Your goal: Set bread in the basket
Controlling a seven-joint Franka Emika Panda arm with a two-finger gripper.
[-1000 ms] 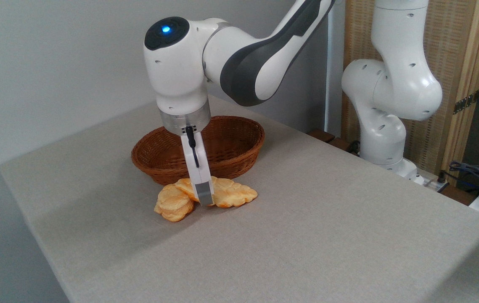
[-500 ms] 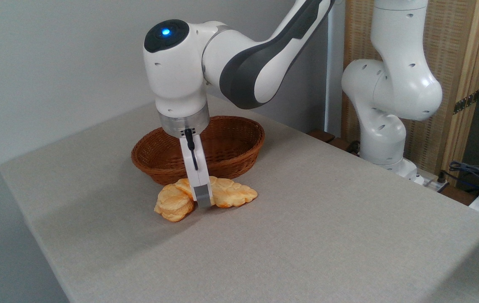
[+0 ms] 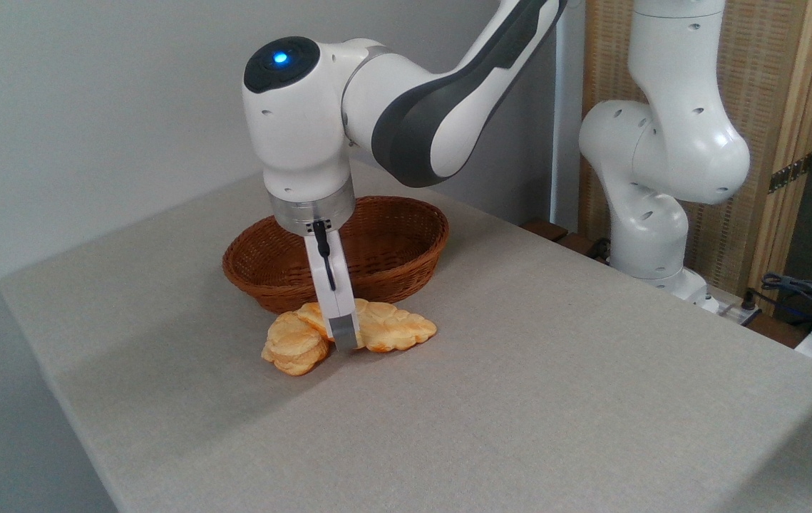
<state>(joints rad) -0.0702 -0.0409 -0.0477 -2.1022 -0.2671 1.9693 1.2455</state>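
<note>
Jaws (image 3: 343, 335) slightly lowered, on bread (image 3: 391, 326), basket (image 3: 391, 249) behind

A pale grey, cloth-textured tabletop (image 3: 520, 399) with rounded corners carries three things, all grouped toward its far left part. The oval reddish-brown wicker basket (image 3: 391, 267) sits farthest back. Just in front of it, touching or nearly touching its base, lies the long golden-orange bread (image 3: 395, 326), flat on the surface. A small round stacked bun (image 3: 293, 348) rests against the bread's left end.
</note>
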